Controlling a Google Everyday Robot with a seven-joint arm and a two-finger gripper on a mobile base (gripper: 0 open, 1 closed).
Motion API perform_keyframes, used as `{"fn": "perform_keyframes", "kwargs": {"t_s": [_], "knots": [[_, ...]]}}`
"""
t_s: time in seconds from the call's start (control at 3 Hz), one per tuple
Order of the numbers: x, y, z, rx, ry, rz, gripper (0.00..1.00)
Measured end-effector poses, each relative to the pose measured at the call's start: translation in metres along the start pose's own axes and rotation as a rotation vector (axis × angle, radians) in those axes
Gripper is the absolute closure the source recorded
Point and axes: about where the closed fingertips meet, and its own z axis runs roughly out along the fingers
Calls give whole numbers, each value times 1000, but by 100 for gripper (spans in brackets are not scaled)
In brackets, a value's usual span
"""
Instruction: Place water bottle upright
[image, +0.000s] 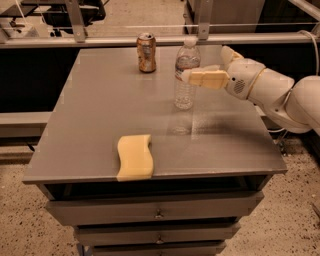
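Note:
The water bottle (185, 75) is clear ribbed plastic with a white cap. It stands upright on the grey table (100, 130), right of centre near the back. My gripper (204, 65) comes in from the right at the bottle's mid height. Its near pale-yellow finger (207, 78) points left, and its tip overlaps the bottle's right side in the picture. The other finger (227, 52) shows farther back and to the right. The jaws stand apart, and the bottle stands on its own base.
An orange-brown soda can (146, 52) stands upright at the back, left of the bottle. A yellow sponge (134, 156) lies near the front edge. Drawers sit below the tabletop. A metal rail (125, 41) runs behind the table.

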Motion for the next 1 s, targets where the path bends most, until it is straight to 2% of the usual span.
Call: {"fn": "perform_keyframes", "kwargs": {"t_s": [0.33, 0.67, 1.0], "knots": [[-19, -26, -41, 17, 62, -48, 0], [-32, -55, -90, 21, 112, -65, 0], [-36, -53, -95, 3, 117, -72, 0]]}}
